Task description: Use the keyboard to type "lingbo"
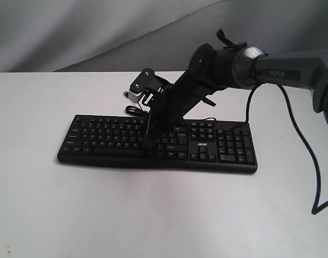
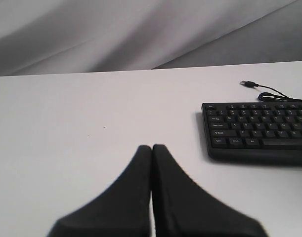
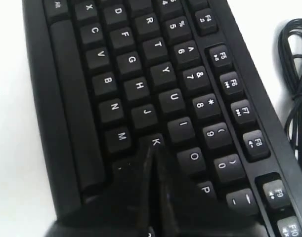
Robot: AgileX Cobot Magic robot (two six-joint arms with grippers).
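The black keyboard (image 1: 99, 137) lies flat across the white table, number pad and acer logo to the right. My right gripper (image 1: 149, 145) reaches in from the upper right and points down onto its middle keys, shut with nothing held. In the right wrist view the right gripper (image 3: 151, 149) has its tip at the K key (image 3: 155, 142), next to the keyboard's (image 3: 126, 74) M, I and O keys; what lies under the fingers is hidden. My left gripper (image 2: 151, 147) is shut and empty over bare table, left of the keyboard's (image 2: 254, 129) left end.
The thin black USB cable (image 1: 132, 110) coils behind the keyboard; its plug (image 2: 248, 83) lies on the table. The right arm's own black cord (image 1: 308, 156) hangs at the right. A grey cloth backdrop (image 1: 99, 32) closes off the table's far edge.
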